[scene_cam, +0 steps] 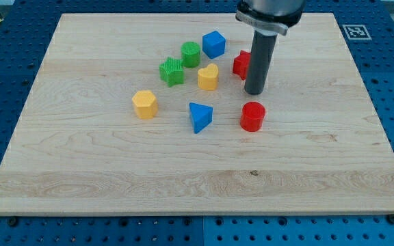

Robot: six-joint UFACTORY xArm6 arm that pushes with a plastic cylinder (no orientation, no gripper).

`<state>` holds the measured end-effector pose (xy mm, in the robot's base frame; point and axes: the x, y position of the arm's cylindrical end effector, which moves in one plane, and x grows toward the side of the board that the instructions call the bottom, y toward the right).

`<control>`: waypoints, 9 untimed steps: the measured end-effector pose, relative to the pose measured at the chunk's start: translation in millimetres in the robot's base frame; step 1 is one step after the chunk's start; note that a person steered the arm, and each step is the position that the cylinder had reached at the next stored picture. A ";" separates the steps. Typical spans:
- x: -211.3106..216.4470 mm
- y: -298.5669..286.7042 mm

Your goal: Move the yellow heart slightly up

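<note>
The yellow heart (208,77) lies near the middle of the wooden board (81,157). My tip (254,92) rests on the board to the heart's right, a short gap away. It stands just in front of a red block (241,64), which the rod partly hides, and above the red cylinder (252,116). The tip touches no block that I can see.
A green cylinder (191,54) and a green star (172,71) lie left of and above the heart. A blue cube (214,44) sits above it. A blue triangle (200,117) lies below it. A yellow hexagon (144,104) lies further left.
</note>
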<state>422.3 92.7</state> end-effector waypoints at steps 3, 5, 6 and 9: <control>3.3 -56.1; -2.2 -56.1; -4.4 -63.0; -9.2 -142.9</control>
<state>413.0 -50.2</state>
